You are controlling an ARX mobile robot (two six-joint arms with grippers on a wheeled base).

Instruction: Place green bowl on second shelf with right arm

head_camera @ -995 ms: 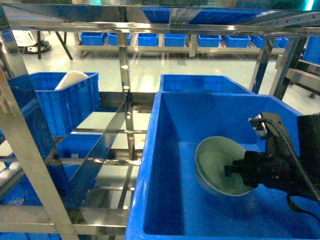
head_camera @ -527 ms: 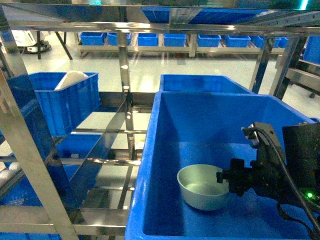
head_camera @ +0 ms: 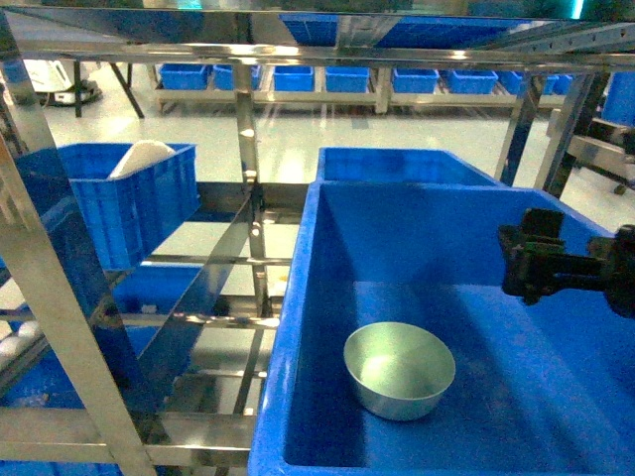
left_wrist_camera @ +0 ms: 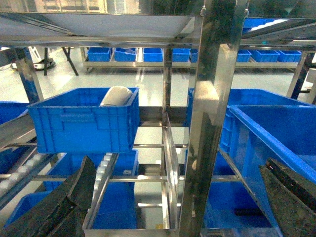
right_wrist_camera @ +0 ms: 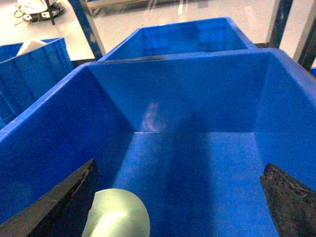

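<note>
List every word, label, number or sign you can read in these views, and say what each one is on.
None can be read in any view.
The large blue crate, the green bowl in it and the smaller blue crate show plain surfaces.
The steel rack carries no visible label.
The far row of crates is too small to tell.

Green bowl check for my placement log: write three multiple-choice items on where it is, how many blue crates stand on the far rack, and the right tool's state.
1. Where is the green bowl?
A. On the floor of the large blue crate
B. In the small crate at left
C. In the tool

2. How many blue crates on the far rack?
A. None
B. One
C. Several

3. The right tool is:
A. Shut on the bowl
B. Open, clear of the bowl
C. Out of sight

Key: A, it sits upright on the crate floor; C, a row shows; B, its fingers spread wide in the wrist view.
</note>
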